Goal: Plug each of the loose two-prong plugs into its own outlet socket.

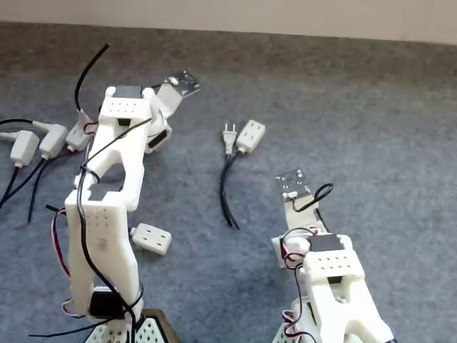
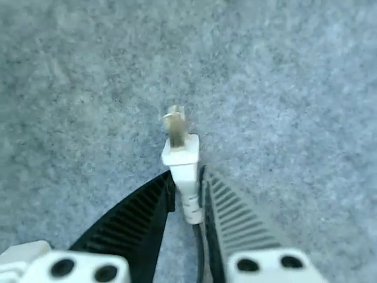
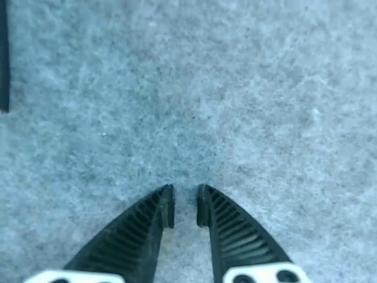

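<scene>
Far-left cluster: three white plug-like bodies with dark cords lie at the left edge of the high view. Each of them is seated in a socket.
Left gripper: the left gripper is closing on the white two-prong plug, around its body. The prongs point away from the wrist, over bare grey bench.
Lower-left socket block: a white outlet block lies flat beside the left arm in the lower left of the high view, with nothing plugged into it.
Centre pair: a second loose plug lies just beside another outlet block in the upper middle. They are side by side, not mated. Its black cord trails down toward the middle of the frame.
Right gripper: the right gripper is empty, its jaws slightly parted over bare bench in the lower right.
Progress: by my reading this is a late stage. One plug is about to be gripped and three are already inserted, but both other visible blocks are yet to be filled.
Writing: none is legible. The marks on the camera boards are too small to make out.
</scene>
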Robot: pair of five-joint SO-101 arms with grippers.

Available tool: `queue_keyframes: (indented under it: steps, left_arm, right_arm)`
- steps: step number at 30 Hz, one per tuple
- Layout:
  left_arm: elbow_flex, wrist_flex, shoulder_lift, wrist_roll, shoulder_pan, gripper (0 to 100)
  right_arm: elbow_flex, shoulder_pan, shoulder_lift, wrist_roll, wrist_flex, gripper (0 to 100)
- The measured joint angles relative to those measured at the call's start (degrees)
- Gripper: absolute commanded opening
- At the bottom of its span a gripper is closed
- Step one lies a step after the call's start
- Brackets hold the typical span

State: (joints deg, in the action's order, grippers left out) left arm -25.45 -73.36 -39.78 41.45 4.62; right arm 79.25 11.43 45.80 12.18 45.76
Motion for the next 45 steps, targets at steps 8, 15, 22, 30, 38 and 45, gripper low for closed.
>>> queue_keyframes:
  steps: [8, 15, 22, 30, 38, 45]
  left_arm:
    - [-14.2, -13.5, -2.8, -0.1, -0.5, 0]
    - [-21.7, -27.8, 1.7, -1.8, -11.9, 0]
    - [-1.8, -27.5, 16.2, -3.8, -33.3, 0]
    - [11.8, -22.8, 23.0, -5.4, -47.6, 1]
    - [24.8, -12.1, 25.5, -5.4, -48.4, 23]
    - [22.7, -13.4, 25.4, -5.5, -48.4, 26]
  right_arm:
    - [-0.1, -0.2, 0.1, 0.0, 1.5, 7.4]
    - [-4.0, -10.5, 5.3, 1.3, 14.6, 7.4]
    - [-4.7, -24.7, 23.0, 14.2, 27.3, 7.4]
    - [-4.4, -34.8, 35.7, 20.8, 32.7, 7.4]
    - [-4.2, -35.3, 33.8, 21.1, 32.9, 7.4]
    - [-4.2, -35.3, 33.6, 21.1, 32.9, 7.4]
